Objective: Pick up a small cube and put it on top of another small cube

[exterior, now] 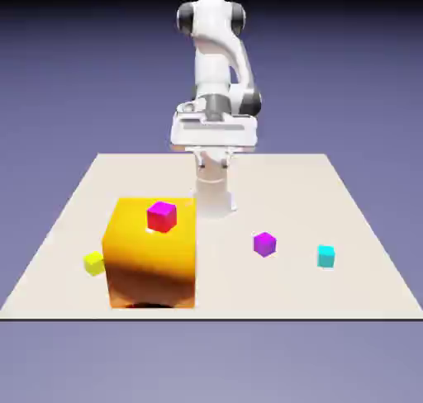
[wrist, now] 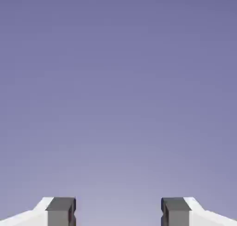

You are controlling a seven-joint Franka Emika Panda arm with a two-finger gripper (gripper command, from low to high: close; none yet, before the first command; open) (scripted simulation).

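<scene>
Showing the white arm (exterior: 216, 71) upright at the far edge of the beige desk (exterior: 347, 228), with the tool (wrist: 118, 211) raised well above the surface and holding nothing. In the hand view its two grey fingertips (wrist: 60, 210) stand wide apart, with only plain blue-violet backdrop between and beyond them. The small yellow cube (exterior: 95, 263) rests on the desk just beside the big orange block (exterior: 152, 253), on the exterior view's left. A magenta-pink cube (exterior: 162, 216) sits on top of the orange block. The small purple cube (exterior: 264, 244) lies on the desk toward the exterior view's right, well apart from the yellow cube. A cyan cube (exterior: 326, 256) lies near it, farther to the exterior view's right.
</scene>
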